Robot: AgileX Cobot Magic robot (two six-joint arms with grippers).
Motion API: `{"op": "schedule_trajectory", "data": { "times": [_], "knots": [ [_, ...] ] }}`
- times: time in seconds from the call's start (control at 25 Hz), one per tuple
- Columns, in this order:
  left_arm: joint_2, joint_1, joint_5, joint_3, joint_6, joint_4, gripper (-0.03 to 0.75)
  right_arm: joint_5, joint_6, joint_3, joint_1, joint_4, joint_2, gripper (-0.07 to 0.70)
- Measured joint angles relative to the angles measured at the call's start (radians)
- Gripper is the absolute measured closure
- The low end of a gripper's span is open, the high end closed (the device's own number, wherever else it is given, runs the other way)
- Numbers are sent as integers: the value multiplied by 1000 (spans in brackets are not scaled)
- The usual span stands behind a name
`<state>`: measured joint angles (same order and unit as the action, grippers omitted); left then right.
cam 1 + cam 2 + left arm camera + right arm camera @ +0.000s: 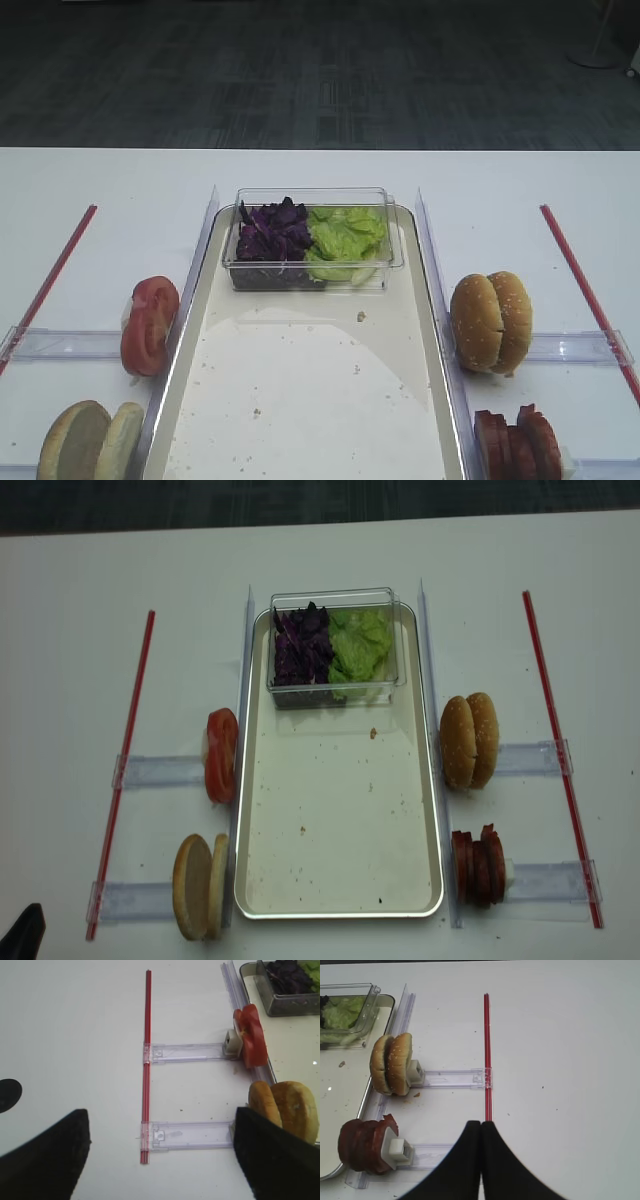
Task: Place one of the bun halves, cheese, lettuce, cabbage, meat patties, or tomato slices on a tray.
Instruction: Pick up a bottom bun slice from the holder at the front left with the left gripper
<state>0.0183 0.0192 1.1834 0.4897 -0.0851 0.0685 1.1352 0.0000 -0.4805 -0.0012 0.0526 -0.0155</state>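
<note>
The left end effector [160,1160] hangs wide open and empty above the white surface [75,1035], its right finger just beside the plain bun halves [287,1110]. The right end effector [481,1160] is partly open and empty. The tray [340,912] holds only the clear box [335,692] of cabbage [300,650] and lettuce [360,645]. Probably the reach is only starting; next, the left jaws need to straddle one half.

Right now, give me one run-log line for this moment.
tray: no ingredient placed | bun halves: on edge, left of tray | left gripper: open, holding nothing | right gripper: partly open, holding nothing
</note>
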Motion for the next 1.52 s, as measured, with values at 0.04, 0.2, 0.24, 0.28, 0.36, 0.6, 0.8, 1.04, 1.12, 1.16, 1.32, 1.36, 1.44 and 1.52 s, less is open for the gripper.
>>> {"op": "schedule_trajectory", "data": {
  "times": [0.04,0.2,0.24,0.28,0.36,0.6,0.8,1.04,1.12,1.16,1.32,1.36,1.44,1.52],
  "knots": [
    [0,0,0,0,0,0,170,0,0,0,0,0,0,267],
    [0,0,0,0,0,0,170,0,0,0,0,0,0,267],
    [0,0,0,0,0,0,170,0,0,0,0,0,0,267],
    [0,0,0,0,0,0,170,0,0,0,0,0,0,267],
    [0,0,0,0,0,0,170,0,0,0,0,0,0,267],
    [0,0,0,0,0,0,170,0,0,0,0,0,0,267],
    [0,0,0,0,0,0,170,0,0,0,0,0,0,267],
    [0,0,0,0,6,0,170,0,0,0,0,0,0,267],
    [0,0,2,0,10,0,170,0,0,0,0,0,0,267],
    [0,0,6,0,9,0,171,0,0,0,0,0,0,267],
    [-69,0,59,24,9,0,192,0,0,0,0,0,0,267],
    [-102,0,71,29,9,0,200,0,0,0,0,0,0,267],
    [-190,0,80,33,9,0,207,0,0,0,0,0,0,267],
    [-271,0,82,34,9,-2,211,0,0,0,0,0,0,267]
  ]
}}
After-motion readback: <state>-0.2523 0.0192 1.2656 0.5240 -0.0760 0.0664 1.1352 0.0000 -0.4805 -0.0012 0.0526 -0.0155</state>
